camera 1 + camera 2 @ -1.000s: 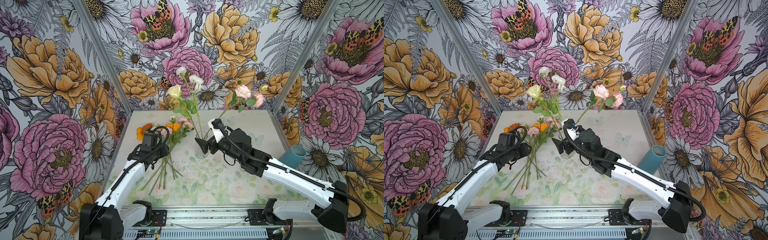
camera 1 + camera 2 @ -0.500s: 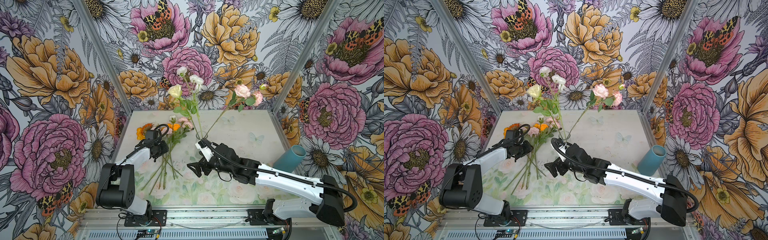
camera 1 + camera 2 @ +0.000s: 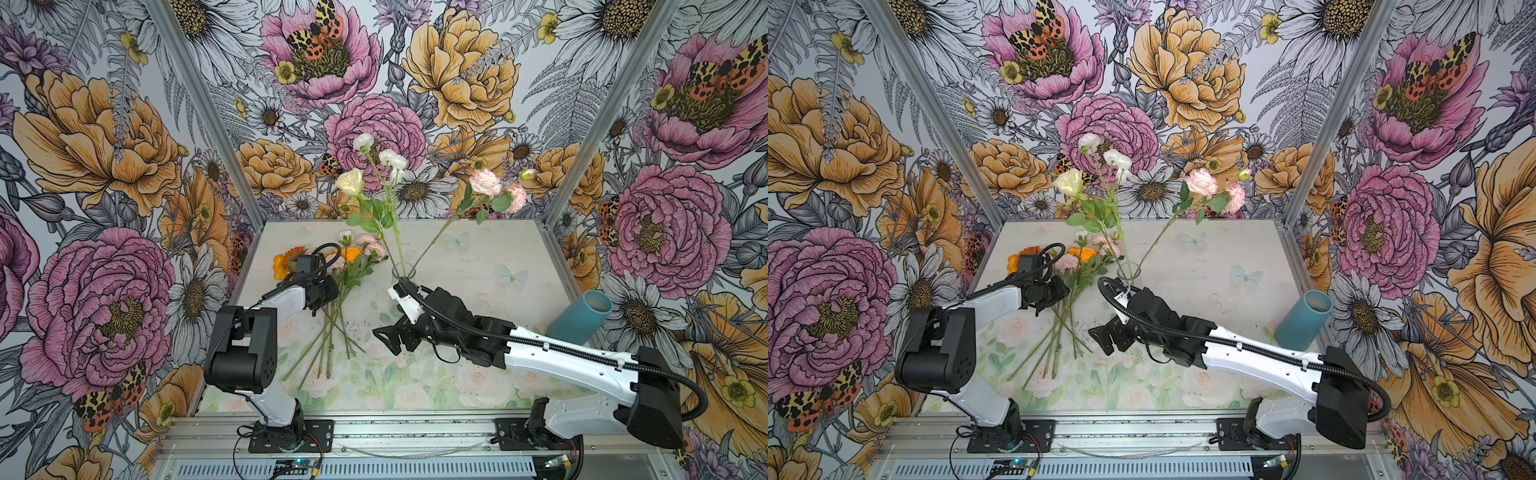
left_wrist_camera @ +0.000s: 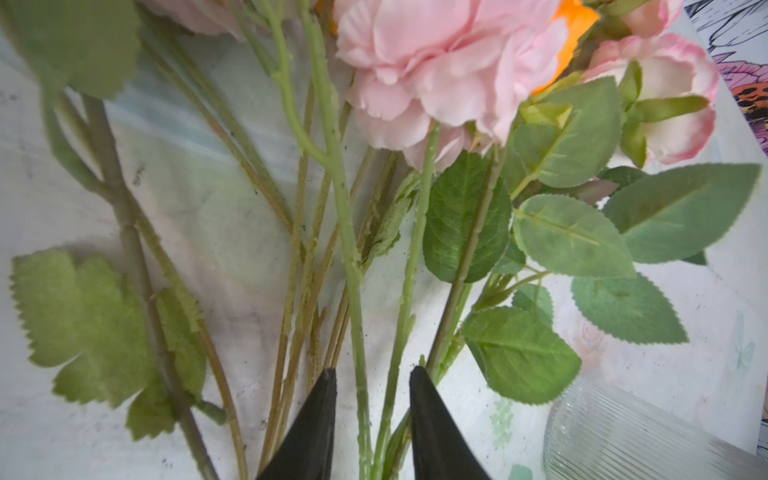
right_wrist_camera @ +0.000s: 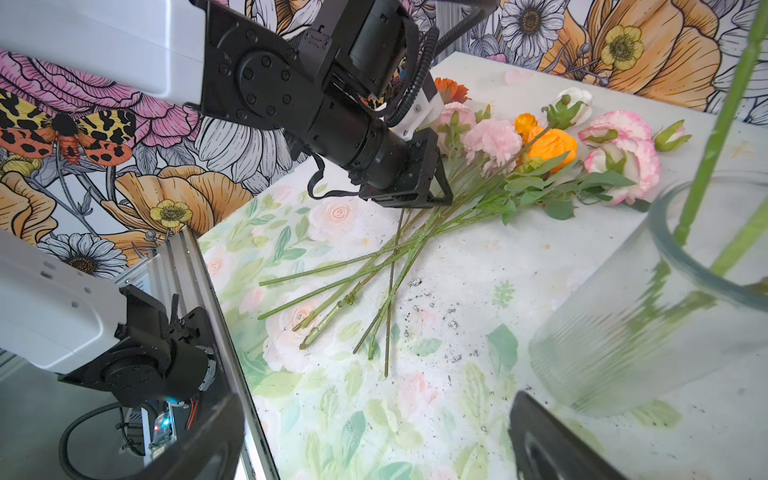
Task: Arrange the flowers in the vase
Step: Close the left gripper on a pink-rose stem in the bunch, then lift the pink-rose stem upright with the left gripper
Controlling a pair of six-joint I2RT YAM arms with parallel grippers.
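your left fingers [image 3: 324, 297] are down in the loose flowers [image 3: 353, 269] on the table [image 3: 478, 257], at 9 o'clock of the vase [image 3: 403, 272]. in the left wrist view the two black tips [image 4: 316, 432] straddle two green stems of that bunch. they're partly spread, with a gap showing between each tip and the stems, so they're not clamped on anything you can see. a pink bloom [image 4: 436, 62] lies further up those stems, well past the tips.

in both top views the bunch lies flat, blooms toward 12 o'clock, cut ends fanned toward 6-7 o'clock.

your right fingers [image 3: 385, 340] are spread wide with nothing between them, at 6 o'clock of the vase and just beside it. the bunch's cut ends are at their 9 o'clock, apart from them.

the vase stands upright mid-table with cream, white and pink standing flowers [image 3: 386, 208] in it, leaning toward 11 and 1 o'clock. a teal tube [image 3: 579, 318] sits at the table edge, 4 o'clock of the vase, well apart.
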